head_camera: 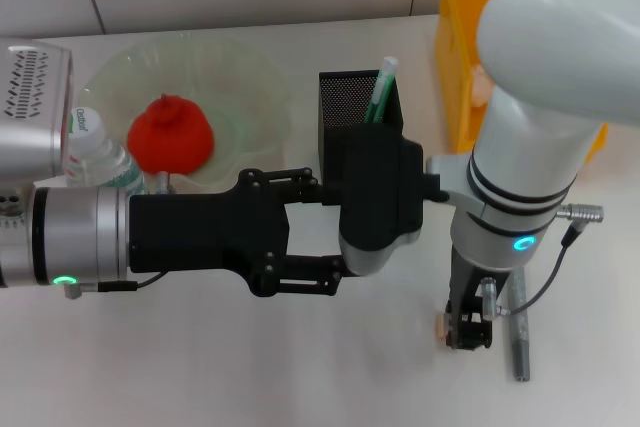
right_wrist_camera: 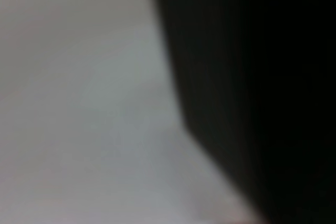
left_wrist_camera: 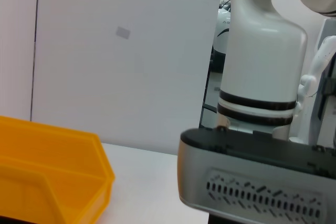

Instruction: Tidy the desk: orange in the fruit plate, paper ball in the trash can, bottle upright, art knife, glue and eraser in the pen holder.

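white arms, black end effectors

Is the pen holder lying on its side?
No, the pen holder stands upright to the right of the fruit plate, with a green glue stick inside.

Only partly legible green lettering shows on the bottle (head_camera: 98,152) label; it cannot be read for sure

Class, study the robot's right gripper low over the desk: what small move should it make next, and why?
Probably raise the right gripper with the small beige eraser: it hangs low at the desk, the eraser already in its grip, the grey art knife beside it. The left gripper hovers mid-desk.
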